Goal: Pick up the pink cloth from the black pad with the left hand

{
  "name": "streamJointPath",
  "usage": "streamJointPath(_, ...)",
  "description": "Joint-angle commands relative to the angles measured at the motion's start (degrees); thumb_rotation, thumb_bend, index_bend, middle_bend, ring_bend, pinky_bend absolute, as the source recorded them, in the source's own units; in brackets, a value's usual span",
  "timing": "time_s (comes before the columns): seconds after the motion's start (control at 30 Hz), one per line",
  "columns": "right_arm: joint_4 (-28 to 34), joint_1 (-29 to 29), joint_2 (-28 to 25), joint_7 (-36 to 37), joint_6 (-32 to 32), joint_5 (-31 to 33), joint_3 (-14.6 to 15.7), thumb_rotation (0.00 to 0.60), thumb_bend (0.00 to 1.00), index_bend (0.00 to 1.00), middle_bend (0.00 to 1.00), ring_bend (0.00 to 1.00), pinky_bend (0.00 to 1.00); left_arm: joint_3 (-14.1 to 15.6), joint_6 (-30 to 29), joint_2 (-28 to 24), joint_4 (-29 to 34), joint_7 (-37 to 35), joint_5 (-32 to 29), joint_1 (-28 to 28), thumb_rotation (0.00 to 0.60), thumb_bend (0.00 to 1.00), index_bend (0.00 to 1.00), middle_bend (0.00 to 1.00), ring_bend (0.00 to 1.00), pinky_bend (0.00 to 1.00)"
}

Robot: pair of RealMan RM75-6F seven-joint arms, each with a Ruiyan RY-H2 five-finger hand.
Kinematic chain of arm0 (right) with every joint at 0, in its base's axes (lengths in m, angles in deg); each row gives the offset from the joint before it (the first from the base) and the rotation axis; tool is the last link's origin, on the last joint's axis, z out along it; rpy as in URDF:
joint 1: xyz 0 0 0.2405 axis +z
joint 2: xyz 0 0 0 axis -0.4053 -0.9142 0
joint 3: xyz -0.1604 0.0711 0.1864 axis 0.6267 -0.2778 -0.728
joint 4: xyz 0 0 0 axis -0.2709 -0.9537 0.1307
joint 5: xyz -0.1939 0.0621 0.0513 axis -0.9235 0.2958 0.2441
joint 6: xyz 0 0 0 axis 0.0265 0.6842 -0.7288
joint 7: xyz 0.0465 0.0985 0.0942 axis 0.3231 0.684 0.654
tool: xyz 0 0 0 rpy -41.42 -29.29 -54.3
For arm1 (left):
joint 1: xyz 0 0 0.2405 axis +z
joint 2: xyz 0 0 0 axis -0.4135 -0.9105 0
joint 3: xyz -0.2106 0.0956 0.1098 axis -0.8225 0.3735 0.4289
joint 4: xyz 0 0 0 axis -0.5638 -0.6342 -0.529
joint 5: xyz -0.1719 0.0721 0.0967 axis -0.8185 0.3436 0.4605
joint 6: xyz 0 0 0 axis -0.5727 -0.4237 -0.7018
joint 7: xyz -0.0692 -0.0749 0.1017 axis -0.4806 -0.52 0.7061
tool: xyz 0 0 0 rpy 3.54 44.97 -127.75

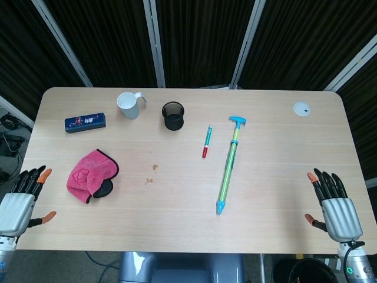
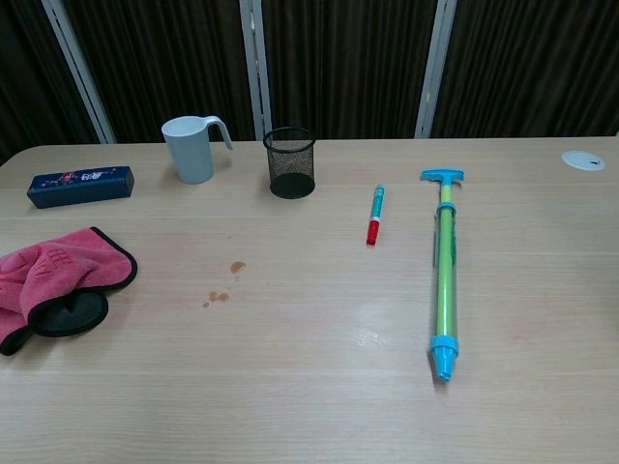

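- Only the head view takes in the robot's two hands: the left hand point(image 1: 16, 203) at the near-left corner of the light wooden surface point(image 1: 265, 177), fingers spread and holding nothing, and the right hand point(image 1: 334, 206) at the near-right edge, likewise spread and empty. The chest view shows neither.
- The crumpled pink cloth with dark trim point(image 1: 88, 173) lies on the left part of the surface, draped over a round black pad point(image 1: 103, 189) whose near-right edge peeks out from under it; the chest view point(image 2: 56, 272) shows the pad's point(image 2: 70, 314) rim more plainly.
- The cloth sits to the right of the left hand and farther in on the surface, apart from it and untouched.
- Along the far side stand a dark blue rectangular box point(image 1: 85, 122), a white plastic mug with handle point(image 1: 129, 105) and a black mesh cup point(image 1: 173, 115).
- Toward the middle lie a teal-and-red marker pen point(image 1: 207, 141) and a long green-and-blue toy water pump point(image 1: 230, 164); a small white round disc point(image 1: 302, 108) rests near the far-right corner.
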Motion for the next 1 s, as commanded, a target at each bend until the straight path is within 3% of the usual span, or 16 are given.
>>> streamJointPath(0.03,0.21,-0.16,-0.22,0.14,0.14,0.03,0.05,0.600,0.00,0.00,0.00,0.00,0.00,0.28,1.81,-0.33,0.51,1.76,-0.92,-0.51,0.600,0.00,0.00,0.00,0.00,0.00)
streamJointPath(0.17,0.29,-0.19,-0.28,-0.16,0.13,-0.18,0.18,0.600,0.00,0.00,0.00,0.00,0.00,0.14,7.29,-1.50,1.45,4.75,-4.12,-2.61,0.600,0.00,0.00,0.00,0.00,0.00)
streamJointPath(0.43,0.30,-0.06,-0.14,-0.15,-0.29,0.45,-0.10,0.600,0.00,0.00,0.00,0.00,0.00,-3.47,17.54,-0.52,-0.39,12.08,-11.66,-9.44,0.600,0.00,0.00,0.00,0.00,0.00)
streamJointPath(0.73,0.26,-0.04,-0.30,0.31,-0.49,1.40,-0.58,0.600,0.00,0.00,0.00,0.00,0.00,-5.47,29.60,6.38,-10.71,18.45,-22.42,-16.65,0.600,0.00,0.00,0.00,0.00,0.00)
streamJointPath(1.0,0.41,-0.46,-0.35,0.27,-0.02,1.84,-0.70,0.600,0.00,0.00,0.00,0.00,0.00,-4.16,31.76,9.68,-16.47,17.13,-22.15,-18.48,0.600,0.00,0.00,0.00,0.00,0.00)
